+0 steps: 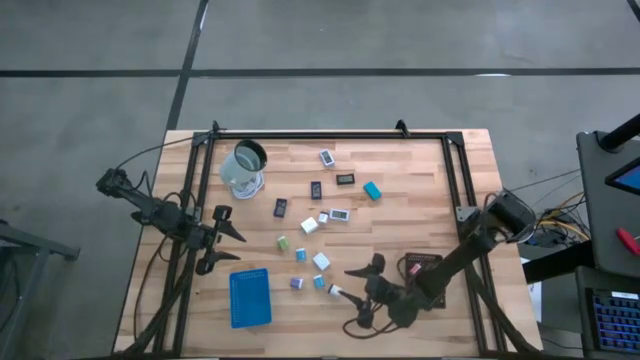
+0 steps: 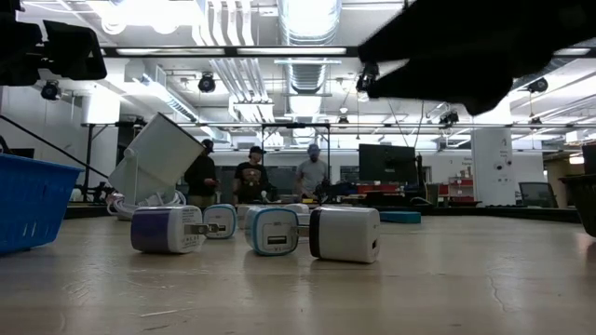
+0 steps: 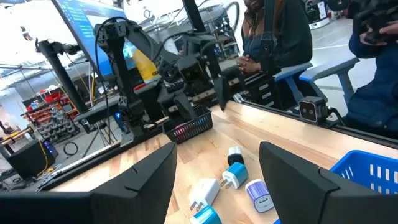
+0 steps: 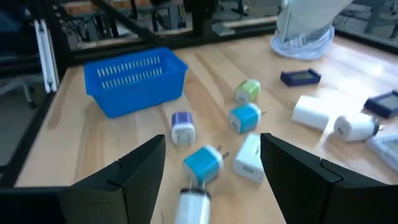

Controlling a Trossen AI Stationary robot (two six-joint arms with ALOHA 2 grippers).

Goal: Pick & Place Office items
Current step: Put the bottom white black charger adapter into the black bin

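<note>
sitting empty, blue tray (image 1: 249, 297); right tool (image 1: 352, 293) gapes over white block (image 1: 335, 291); left tool (image 1: 226, 243) open.

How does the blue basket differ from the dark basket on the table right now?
The blue basket sits on the left claw's side; the dark basket lies on the right arm's side, partly under that arm. The blue one is bright and fully visible; the dark one is nearly black and half hidden. Both are rectangular and rest on the wooden table.
</note>
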